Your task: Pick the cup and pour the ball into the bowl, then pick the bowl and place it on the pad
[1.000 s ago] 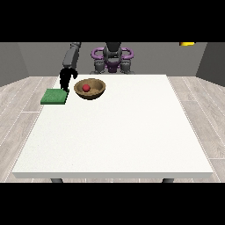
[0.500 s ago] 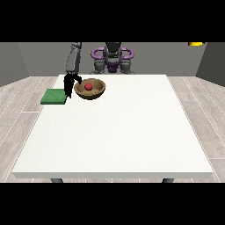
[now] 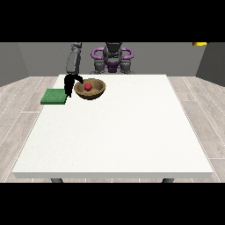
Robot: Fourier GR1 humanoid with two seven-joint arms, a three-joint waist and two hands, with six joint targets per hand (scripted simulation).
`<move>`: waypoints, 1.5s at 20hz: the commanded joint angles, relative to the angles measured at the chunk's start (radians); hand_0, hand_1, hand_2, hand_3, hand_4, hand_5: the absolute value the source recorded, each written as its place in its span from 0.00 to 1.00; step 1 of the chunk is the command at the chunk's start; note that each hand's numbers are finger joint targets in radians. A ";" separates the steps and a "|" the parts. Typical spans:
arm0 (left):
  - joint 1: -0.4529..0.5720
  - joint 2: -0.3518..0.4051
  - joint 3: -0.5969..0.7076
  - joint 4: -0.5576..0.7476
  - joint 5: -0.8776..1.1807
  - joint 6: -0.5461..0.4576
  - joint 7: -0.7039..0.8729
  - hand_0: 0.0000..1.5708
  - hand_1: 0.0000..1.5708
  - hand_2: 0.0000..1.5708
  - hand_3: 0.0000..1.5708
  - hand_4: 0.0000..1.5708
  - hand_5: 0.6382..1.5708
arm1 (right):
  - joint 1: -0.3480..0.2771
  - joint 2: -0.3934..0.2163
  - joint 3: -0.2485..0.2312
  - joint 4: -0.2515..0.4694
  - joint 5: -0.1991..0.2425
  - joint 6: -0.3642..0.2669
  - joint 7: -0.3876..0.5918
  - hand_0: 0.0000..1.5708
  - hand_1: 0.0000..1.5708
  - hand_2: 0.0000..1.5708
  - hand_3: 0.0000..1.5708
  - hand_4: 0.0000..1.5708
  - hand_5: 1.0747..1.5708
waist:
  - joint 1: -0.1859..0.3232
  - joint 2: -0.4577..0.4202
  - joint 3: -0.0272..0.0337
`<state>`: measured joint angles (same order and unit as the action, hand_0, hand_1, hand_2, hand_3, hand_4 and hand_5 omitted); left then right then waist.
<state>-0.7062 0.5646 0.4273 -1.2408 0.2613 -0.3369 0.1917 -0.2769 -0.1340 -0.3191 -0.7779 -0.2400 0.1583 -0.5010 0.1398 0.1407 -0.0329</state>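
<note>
Closer now, the hand at the view's left (image 3: 69,83) reaches the bowl (image 3: 89,89); I cannot tell its fingers. Ball (image 3: 88,86) sits inside, pour done; bowl beside the pad (image 3: 54,96), not yet on it.

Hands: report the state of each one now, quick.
Hand at the view's left: at the rim of the bowl that holds the ball; open or shut cannot be told.
Hand at the view's right: not in view.

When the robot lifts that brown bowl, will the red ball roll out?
Probably not. The ball sits low in the bowl, under the rim. It is round, so it may roll about inside if the bowl tips. The hand is at the bowl's edge.
</note>
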 commanded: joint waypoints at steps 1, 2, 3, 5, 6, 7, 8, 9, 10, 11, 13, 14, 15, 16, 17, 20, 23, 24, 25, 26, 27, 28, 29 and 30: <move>-0.029 0.054 0.037 0.026 0.036 -0.027 0.004 0.00 0.00 0.00 0.00 0.65 0.96 | -0.067 0.013 0.000 0.041 0.005 -0.058 0.047 0.00 0.00 0.00 0.00 0.27 0.95 | 0.008 0.045 0.0331; -0.026 0.029 0.021 0.012 0.027 0.001 0.023 0.00 0.00 0.00 0.00 0.65 0.96 | -0.073 0.016 0.007 0.046 0.007 -0.057 0.064 0.00 0.00 0.00 0.00 0.28 0.95 | 0.009 0.032 0.0334; 0.015 0.049 0.028 0.034 0.015 -0.027 -0.010 0.00 0.00 0.00 0.00 0.65 0.96 | -0.066 0.058 0.038 0.018 0.028 -0.093 0.070 0.00 0.00 0.00 0.00 0.29 0.96 | 0.005 0.010 0.0326; 0.018 0.064 0.042 0.045 0.023 -0.028 -0.023 0.00 0.00 0.00 0.00 0.65 0.97 | -0.111 0.066 0.037 0.042 0.021 -0.109 0.087 0.00 0.00 0.00 0.00 0.30 0.96 | -0.016 0.022 0.0329; -0.016 0.082 0.052 0.041 0.066 -0.036 0.036 0.00 0.00 0.00 0.00 0.65 0.97 | -0.101 0.057 0.039 0.073 0.028 -0.089 0.060 0.00 0.00 0.00 0.00 0.30 0.95 | -0.019 0.010 0.0334; 0.001 0.052 0.031 -0.019 0.077 -0.046 0.030 0.00 0.00 0.00 0.00 0.65 0.97 | -0.126 0.019 -0.014 0.127 0.000 -0.081 0.012 0.00 0.00 0.00 0.00 0.30 0.95 | 0.041 0.051 0.0341; -0.007 0.053 0.034 -0.007 0.056 -0.018 0.011 0.00 0.00 0.00 0.00 0.65 0.97 | -0.139 0.041 -0.014 0.115 -0.008 -0.105 0.022 0.00 0.00 0.00 0.00 0.32 0.97 | 0.013 0.068 0.0339; -0.021 0.110 0.066 0.030 0.073 -0.062 0.008 0.00 0.00 0.00 0.00 0.65 0.97 | -0.068 0.045 -0.008 0.106 0.029 -0.191 0.059 0.00 0.00 0.00 0.00 0.39 0.99 | 0.011 0.080 0.0328; -0.026 0.076 0.050 -0.017 0.085 -0.040 0.037 0.00 0.00 0.00 0.00 0.65 0.96 | -0.037 -0.029 -0.056 0.154 0.005 -0.166 0.083 0.56 0.56 0.37 0.00 0.39 0.88 | 0.032 0.088 0.0346; -0.023 0.112 0.072 0.019 0.090 -0.079 -0.001 0.00 0.00 0.00 0.00 0.65 0.96 | -0.034 -0.006 -0.021 0.131 0.035 -0.200 0.111 0.94 0.94 1.00 0.29 0.40 0.84 | 0.033 0.108 0.0319; -0.045 0.114 0.078 0.003 0.106 -0.070 0.013 0.00 0.00 0.00 0.00 0.65 0.96 | 0.021 -0.061 -0.009 0.139 0.080 -0.219 0.092 1.00 1.00 1.00 0.98 0.58 0.80 | 0.033 0.121 0.0323; -0.039 0.094 0.073 -0.008 0.088 -0.044 -0.008 0.00 0.00 0.00 0.00 0.65 0.96 | 0.020 -0.049 -0.007 0.127 0.085 -0.248 0.076 1.00 1.00 1.00 1.00 0.60 0.80 | 0.032 0.146 0.0321; -0.052 0.108 0.071 0.005 0.107 -0.066 0.024 0.00 0.00 0.00 0.00 0.67 0.95 | 0.020 -0.077 0.000 0.114 0.102 -0.266 0.098 1.00 1.00 1.00 1.00 0.58 0.81 | 0.035 0.134 0.0314; -0.027 0.105 0.082 0.007 0.114 -0.082 0.001 0.00 0.00 0.00 0.00 0.68 0.95 | 0.046 -0.065 -0.010 0.103 0.096 -0.289 0.076 1.00 1.00 1.00 1.00 0.58 0.85 | 0.054 0.142 0.0304; -0.033 0.088 0.079 -0.009 0.124 -0.080 -0.008 0.00 0.00 0.00 0.00 0.70 0.94 | 0.039 -0.095 -0.004 0.096 0.111 -0.295 0.080 1.00 1.00 1.00 0.98 0.59 0.88 | 0.069 0.145 0.0306; -0.005 0.092 0.068 0.008 0.120 -0.101 0.006 0.00 0.00 0.00 0.00 0.73 0.95 | 0.084 -0.105 0.024 0.037 0.135 -0.346 0.129 1.00 1.00 1.00 0.87 0.61 0.93 | 0.070 0.086 0.0275; -0.017 0.098 0.075 0.032 0.103 -0.067 0.006 0.00 0.00 0.00 0.00 0.75 0.95 | 0.056 -0.146 0.045 -0.024 0.140 -0.373 0.224 1.00 1.00 1.00 0.81 0.65 0.95 | 0.039 0.064 0.0274; 0.001 0.102 0.083 0.060 0.097 -0.071 0.000 0.00 0.00 0.00 0.00 0.76 0.95 | 0.044 -0.185 0.037 -0.066 0.131 -0.379 0.270 1.00 1.00 1.00 0.79 0.64 0.95 | 0.018 0.045 0.0252; 0.010 0.094 0.082 0.060 0.104 -0.074 0.004 0.00 0.00 0.00 0.00 0.76 0.95 | 0.046 -0.188 0.056 -0.066 0.145 -0.392 0.313 1.00 1.00 1.00 0.75 0.64 0.95 | 0.038 0.026 0.0257; 0.027 0.105 0.080 0.073 0.102 -0.095 0.008 0.00 0.00 0.00 0.00 0.76 0.95 | 0.066 -0.222 0.058 -0.087 0.134 -0.360 0.351 1.00 1.00 1.00 0.71 0.65 0.95 | 0.011 -0.005 0.0250; 0.033 0.110 0.097 0.089 0.103 -0.091 -0.007 0.00 0.00 0.00 0.00 0.76 0.95 | 0.055 -0.238 0.059 -0.102 0.132 -0.369 0.379 1.00 1.00 1.00 0.68 0.65 0.97 | 0.004 0.002 0.0244; 0.035 0.108 0.098 0.095 0.091 -0.076 -0.016 0.00 0.00 0.00 0.00 0.76 0.96 | 0.043 -0.245 0.076 -0.117 0.132 -0.356 0.409 1.00 1.00 1.00 0.66 0.65 0.97 | -0.013 0.005 0.0253; 0.045 0.116 0.097 0.091 0.095 -0.102 -0.029 0.00 0.00 0.00 0.00 0.76 0.97 | 0.022 -0.260 0.065 -0.119 0.116 -0.357 0.444 1.00 1.00 1.00 0.65 0.66 0.97 | 0.003 0.008 0.0267; 0.050 0.152 0.127 0.123 0.103 -0.108 -0.026 0.00 0.00 0.00 0.00 0.76 0.97 | 0.039 -0.309 0.051 -0.138 0.102 -0.309 0.441 1.00 1.00 1.00 0.62 0.67 0.97 | -0.029 0.008 0.0274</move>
<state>-0.6799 0.6810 0.5247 -1.1607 0.3623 -0.4268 0.1797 -0.2576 -0.2428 -0.2283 -0.9244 -0.1781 -0.1476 -0.1819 0.1723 0.1487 0.0046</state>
